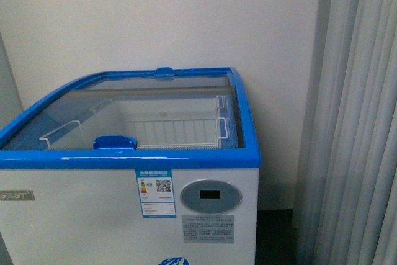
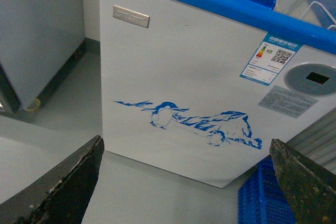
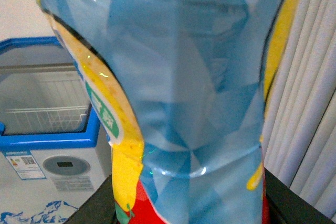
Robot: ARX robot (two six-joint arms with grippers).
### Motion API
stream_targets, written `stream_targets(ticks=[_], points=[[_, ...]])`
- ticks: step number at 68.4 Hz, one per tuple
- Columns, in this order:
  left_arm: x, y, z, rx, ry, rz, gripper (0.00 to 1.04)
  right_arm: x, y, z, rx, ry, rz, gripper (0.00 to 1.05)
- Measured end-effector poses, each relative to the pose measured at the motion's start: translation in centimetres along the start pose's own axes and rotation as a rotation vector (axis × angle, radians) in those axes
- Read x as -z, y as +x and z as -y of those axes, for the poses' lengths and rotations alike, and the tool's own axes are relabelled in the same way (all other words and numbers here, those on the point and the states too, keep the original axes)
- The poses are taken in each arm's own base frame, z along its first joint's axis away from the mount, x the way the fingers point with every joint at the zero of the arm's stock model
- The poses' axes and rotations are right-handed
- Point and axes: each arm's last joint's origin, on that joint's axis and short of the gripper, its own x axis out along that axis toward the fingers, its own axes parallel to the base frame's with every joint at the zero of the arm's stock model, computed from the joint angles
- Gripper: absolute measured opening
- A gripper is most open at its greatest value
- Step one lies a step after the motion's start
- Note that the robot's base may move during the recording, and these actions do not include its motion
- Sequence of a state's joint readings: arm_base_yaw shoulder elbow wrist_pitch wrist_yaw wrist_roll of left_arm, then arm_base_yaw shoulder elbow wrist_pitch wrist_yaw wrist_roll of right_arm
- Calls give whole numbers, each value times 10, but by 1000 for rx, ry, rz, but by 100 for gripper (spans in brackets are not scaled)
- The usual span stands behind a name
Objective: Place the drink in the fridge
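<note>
The fridge (image 1: 205, 228) is a white chest freezer with a blue rim (image 1: 130, 158) and curved glass sliding lids. Through the glass I see white wire baskets (image 1: 173, 130). Its oval display panel (image 1: 211, 197) is on the front. In the left wrist view its penguin decal (image 2: 163, 115) faces me; my left gripper (image 2: 186, 182) is open and empty, low in front of it. My right gripper (image 3: 184, 203) is shut on the drink (image 3: 178, 87), whose blue, yellow and red label fills that view. The fridge (image 3: 52, 140) is behind it. Neither arm shows in the front view.
Grey curtains (image 1: 353, 116) hang to the right of the fridge. A blue plastic crate (image 2: 262, 198) sits on the floor by the fridge's corner. A plain grey cabinet (image 2: 37, 30) on casters stands to its other side. A wall (image 1: 161, 17) is behind.
</note>
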State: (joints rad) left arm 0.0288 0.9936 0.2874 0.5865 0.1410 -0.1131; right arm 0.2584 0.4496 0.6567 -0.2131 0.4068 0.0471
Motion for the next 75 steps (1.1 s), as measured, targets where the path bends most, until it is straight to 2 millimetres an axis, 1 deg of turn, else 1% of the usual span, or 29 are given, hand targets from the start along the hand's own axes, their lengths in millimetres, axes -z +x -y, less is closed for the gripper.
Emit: stream_targets(ticks=[5, 8, 9, 13, 15, 16, 18, 19, 21, 24, 28, 29, 34, 41, 51, 63, 75], points=[[-13, 27, 3, 73, 116, 41, 97, 0, 0, 0, 0, 0, 0, 42], [-22, 54, 6, 144, 222, 41, 97, 0, 0, 0, 0, 0, 0, 42], [-23, 58, 6, 155, 241, 39, 97, 0, 0, 0, 0, 0, 0, 42], [-28, 92, 10, 236, 396, 17, 97, 0, 0, 0, 0, 0, 0, 42], [-30, 99, 11, 262, 433, 13, 97, 0, 0, 0, 0, 0, 0, 42], [-31, 107, 13, 286, 481, 10, 97, 0, 0, 0, 0, 0, 0, 42], [-32, 114, 14, 311, 507, 5, 97, 0, 0, 0, 0, 0, 0, 42], [-33, 120, 15, 335, 553, 3, 97, 0, 0, 0, 0, 0, 0, 42], [-35, 127, 17, 359, 579, -1, 97, 0, 0, 0, 0, 0, 0, 42], [-40, 142, 20, 410, 677, -2, 97, 0, 0, 0, 0, 0, 0, 42], [-44, 155, 22, 452, 753, -6, 97, 0, 0, 0, 0, 0, 0, 42], [-45, 160, 22, 466, 796, -6, 97, 0, 0, 0, 0, 0, 0, 42], [-47, 175, 23, 493, 894, -12, 97, 0, 0, 0, 0, 0, 0, 42], [-48, 200, 22, 533, 1047, -24, 97, 0, 0, 0, 1, 0, 0, 42], [-47, 227, 21, 583, 1182, -51, 97, 0, 0, 0, 0, 0, 0, 42], [-45, 253, 22, 576, 1288, -48, 97, 0, 0, 0, 1, 0, 0, 42], [-41, 275, 22, 559, 1336, -61, 97, 0, 0, 0, 0, 0, 0, 42]])
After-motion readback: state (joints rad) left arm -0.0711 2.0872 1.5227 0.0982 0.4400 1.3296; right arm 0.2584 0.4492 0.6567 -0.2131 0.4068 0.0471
